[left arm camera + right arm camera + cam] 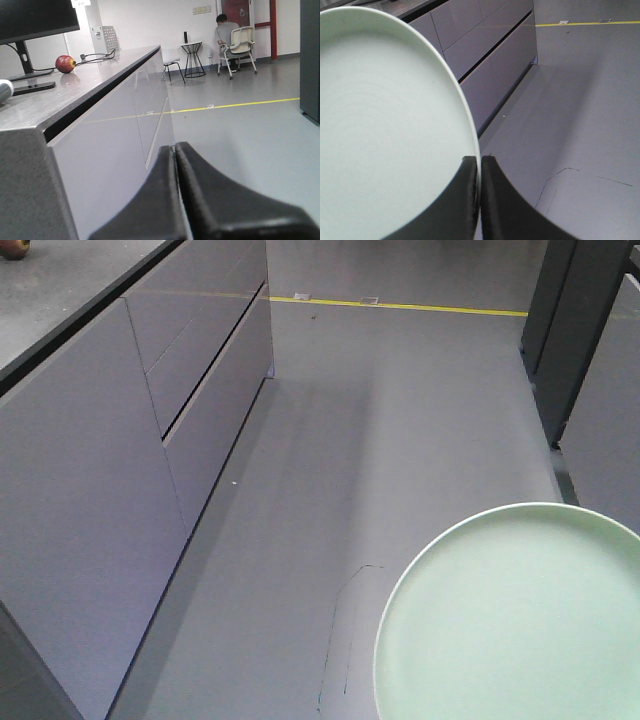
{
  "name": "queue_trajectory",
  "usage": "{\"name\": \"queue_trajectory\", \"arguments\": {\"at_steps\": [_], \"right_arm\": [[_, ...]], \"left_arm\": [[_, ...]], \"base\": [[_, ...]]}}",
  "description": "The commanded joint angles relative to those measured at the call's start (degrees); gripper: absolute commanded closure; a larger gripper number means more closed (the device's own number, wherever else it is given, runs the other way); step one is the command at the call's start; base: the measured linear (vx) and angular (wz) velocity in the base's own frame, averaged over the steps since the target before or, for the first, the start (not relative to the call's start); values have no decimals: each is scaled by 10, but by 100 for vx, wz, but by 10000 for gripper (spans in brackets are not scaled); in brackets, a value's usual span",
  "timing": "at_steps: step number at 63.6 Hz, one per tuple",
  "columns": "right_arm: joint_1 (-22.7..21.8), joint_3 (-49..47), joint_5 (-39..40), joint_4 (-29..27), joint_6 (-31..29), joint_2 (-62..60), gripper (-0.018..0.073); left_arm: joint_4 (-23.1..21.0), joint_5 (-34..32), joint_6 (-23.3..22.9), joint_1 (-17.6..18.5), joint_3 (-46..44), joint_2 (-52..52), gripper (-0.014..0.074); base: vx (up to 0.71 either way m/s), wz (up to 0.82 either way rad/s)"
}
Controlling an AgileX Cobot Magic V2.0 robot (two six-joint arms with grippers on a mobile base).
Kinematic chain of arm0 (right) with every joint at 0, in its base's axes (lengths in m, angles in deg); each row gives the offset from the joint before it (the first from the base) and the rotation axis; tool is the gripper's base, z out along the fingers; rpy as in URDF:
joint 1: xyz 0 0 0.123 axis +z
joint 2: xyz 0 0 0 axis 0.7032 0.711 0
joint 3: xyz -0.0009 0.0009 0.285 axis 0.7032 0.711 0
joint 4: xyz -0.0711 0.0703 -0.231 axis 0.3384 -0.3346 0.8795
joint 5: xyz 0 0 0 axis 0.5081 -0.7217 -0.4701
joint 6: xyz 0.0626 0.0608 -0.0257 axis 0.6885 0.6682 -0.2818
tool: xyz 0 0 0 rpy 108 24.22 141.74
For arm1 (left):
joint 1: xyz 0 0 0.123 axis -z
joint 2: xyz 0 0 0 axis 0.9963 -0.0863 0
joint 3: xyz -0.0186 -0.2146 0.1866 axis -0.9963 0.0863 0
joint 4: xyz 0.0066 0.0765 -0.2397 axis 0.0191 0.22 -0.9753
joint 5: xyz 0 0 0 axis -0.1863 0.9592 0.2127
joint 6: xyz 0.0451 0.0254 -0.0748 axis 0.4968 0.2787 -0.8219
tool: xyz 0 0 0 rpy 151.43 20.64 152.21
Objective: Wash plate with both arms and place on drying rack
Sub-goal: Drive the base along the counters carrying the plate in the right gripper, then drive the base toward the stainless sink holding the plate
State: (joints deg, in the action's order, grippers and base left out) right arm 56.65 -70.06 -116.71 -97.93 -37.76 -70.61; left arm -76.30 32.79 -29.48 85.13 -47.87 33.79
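The pale mint-green plate (385,130) fills the left of the right wrist view, held on edge above the floor. My right gripper (479,159) is shut on the plate's rim, one finger on each face. In the front view the plate (520,620) shows at the bottom right, with no gripper visible there. My left gripper (174,146) is shut with nothing between its fingers, hanging beside the cabinet front (110,150). The drying rack is out of view.
A long grey counter with drawer fronts (110,470) runs along the left. On its top sit a red apple (65,63) and a monitor (35,20). Dark cabinets (580,330) stand at the right. A seated person (227,35) and a small table are far back.
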Motion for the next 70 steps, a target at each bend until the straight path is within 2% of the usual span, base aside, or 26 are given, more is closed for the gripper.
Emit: {"name": "queue_trajectory", "arguments": {"at_steps": [1,70], "right_arm": [[-2,-15,48,-3,0,7,564],[-2,-15,48,-3,0,7,564]], "left_arm": [[-2,-41,-4,3,-12,2,603],[-2,-41,-4,3,-12,2,603]], "base": [[27,-2],[29,-9]]}}
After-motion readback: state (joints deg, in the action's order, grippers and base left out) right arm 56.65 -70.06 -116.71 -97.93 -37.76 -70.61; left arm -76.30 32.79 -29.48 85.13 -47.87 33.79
